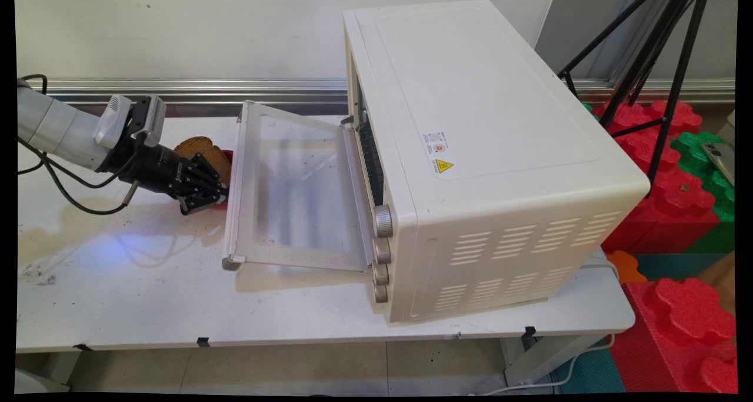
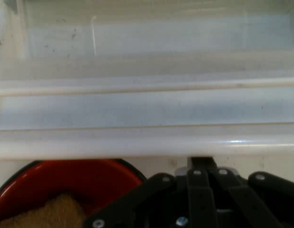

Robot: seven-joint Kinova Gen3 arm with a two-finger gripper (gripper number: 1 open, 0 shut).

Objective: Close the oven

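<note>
Oven door (image 1: pixel 297 190) hangs open, level. Gripper (image 1: pixel 207 201), fingers together, sits against the door's handle edge, beside the bread (image 1: pixel 206 153) in the red bowl (image 2: pixel 85 183).

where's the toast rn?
Main view, left side: the toast sits in a red bowl just behind the gripper, beside the open oven door.
</note>
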